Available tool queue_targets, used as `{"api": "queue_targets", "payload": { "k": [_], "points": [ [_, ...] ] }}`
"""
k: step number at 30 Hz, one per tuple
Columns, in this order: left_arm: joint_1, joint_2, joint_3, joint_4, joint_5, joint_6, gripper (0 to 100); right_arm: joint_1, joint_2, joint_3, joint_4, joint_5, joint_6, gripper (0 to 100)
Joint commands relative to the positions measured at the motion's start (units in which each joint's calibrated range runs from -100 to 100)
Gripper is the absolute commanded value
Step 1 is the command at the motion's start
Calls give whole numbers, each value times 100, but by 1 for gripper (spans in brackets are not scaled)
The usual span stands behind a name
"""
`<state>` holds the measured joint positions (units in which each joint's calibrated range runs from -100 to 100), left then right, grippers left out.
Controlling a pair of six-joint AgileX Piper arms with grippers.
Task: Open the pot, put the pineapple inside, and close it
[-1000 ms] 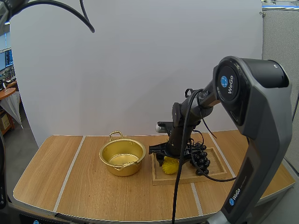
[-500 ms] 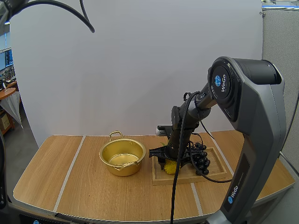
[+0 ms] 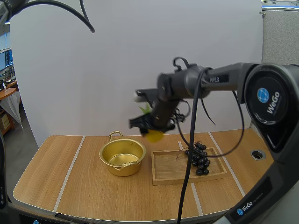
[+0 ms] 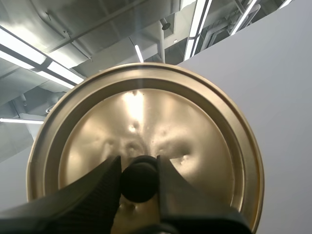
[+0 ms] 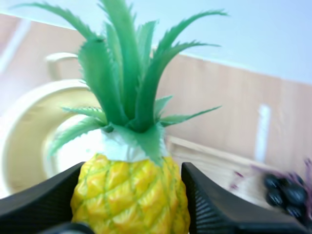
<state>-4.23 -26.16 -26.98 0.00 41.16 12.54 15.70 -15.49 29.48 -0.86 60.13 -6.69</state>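
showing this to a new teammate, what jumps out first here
The yellow pineapple, pinched in the right gripper, hangs in the air near the open gold pot. The left gripper pinches the black knob of the gold lid, held away from the pot. Dark grapes lie on the wooden tray.

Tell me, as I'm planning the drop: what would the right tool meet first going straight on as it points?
Likely the rim of the open golden metal pot, or the wooden table just beside it; depth is unclear.
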Motion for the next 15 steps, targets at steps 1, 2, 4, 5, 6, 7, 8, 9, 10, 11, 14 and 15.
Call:
{"api": "queue_targets", "payload": {
  "k": [1,2,4,5,6,7,8,9,10,11,14,15],
  "points": [
    [-18,-47,-50,0,-244,-61,0,381,145,-441,-49,317,1,0],
    [-18,-47,-50,0,-244,-61,0,464,238,-505,-49,317,1,0],
    [-18,-47,-50,0,-244,-61,0,597,450,-640,-35,330,1,0],
    [-18,-47,-50,0,-244,-61,0,641,547,-674,-35,330,1,0],
    [-18,-47,-50,0,-244,-61,0,688,677,-729,-35,330,1,0],
    [-18,-47,-50,0,-244,-61,0,727,807,-745,-35,330,1,0],
    [-18,-47,-50,0,-244,-61,0,762,940,-791,-35,302,1,0],
    [-18,-47,-50,0,-244,-61,0,782,1050,-825,-35,302,1,0],
    [-18,-47,-50,0,-244,-61,0,800,1181,-852,-35,302,1,0],
    [-18,-47,-50,0,-244,-61,0,801,1331,-865,-35,284,1,0],
    [-18,-47,-50,0,-244,-61,0,801,1600,-865,-35,140,1,0],
    [-18,-47,-50,0,-244,-61,0,801,1669,-865,-35,124,1,0]
  ]
}}
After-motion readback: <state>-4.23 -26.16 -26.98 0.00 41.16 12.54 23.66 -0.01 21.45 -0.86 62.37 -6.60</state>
